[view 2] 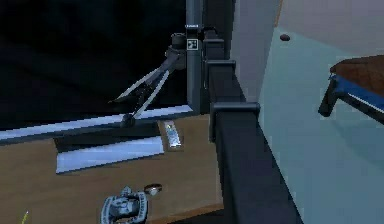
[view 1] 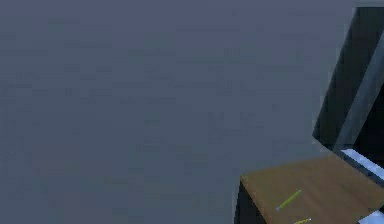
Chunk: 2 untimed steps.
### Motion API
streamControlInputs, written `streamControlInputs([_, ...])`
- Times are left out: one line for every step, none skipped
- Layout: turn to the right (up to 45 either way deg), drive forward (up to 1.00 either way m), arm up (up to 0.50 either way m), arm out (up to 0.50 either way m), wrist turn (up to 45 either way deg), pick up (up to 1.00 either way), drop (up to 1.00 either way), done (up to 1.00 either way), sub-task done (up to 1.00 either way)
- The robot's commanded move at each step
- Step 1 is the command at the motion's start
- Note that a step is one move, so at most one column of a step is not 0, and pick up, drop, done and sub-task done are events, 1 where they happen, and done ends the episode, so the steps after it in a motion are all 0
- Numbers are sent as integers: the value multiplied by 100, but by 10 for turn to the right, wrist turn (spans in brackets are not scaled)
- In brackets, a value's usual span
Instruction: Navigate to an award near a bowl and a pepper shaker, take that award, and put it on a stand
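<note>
2 thin fingers (view 2: pixel 140 82) of the gripper (view 2: pixel 122 108) slant down from the arm (view 2: pixel 232 150) toward the far edge of a wooden table (view 2: pixel 40 180). their tips lie at a pale strip (view 2: pixel 80 126) that runs along that edge. i cannot tell whether the fingers are spread or drawn together, nor whether they hold anything.

nearer than the fingertips, 5 things lie on the tabletop: a thin yellow-green stick, a flat pale sheet (view 2: pixel 110 155), a small silvery oblong (view 2: pixel 172 135), a small ring (view 2: pixel 152 187), and a silvery blob (view 2: pixel 125 207) at the arm side view's bottom edge. none is clear enough to name. my guess is that the silvery blob is the award, just beside the ring and well apart from the fingertips. the ring may be the bowl and the oblong the pepper shaker.

judging from this, the drive to the table looks done, since the arm reaches out over the tabletop. the take looks unfinished, and the carry to a stand is all left.

at the arm side view's right, a brown-topped piece (view 2: pixel 355 80) stands on pale floor; it may serve as the stand. in the forward view, a table corner (view 1: pixel 310 190) carries a thin yellow-green stick (view 1: pixel 288 200).
</note>
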Motion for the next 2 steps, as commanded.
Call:
streamControlInputs([0,0,0,-10,0,0,0,0,0])
streamControlInputs([0,0,0,0,0,0,0,100,0])
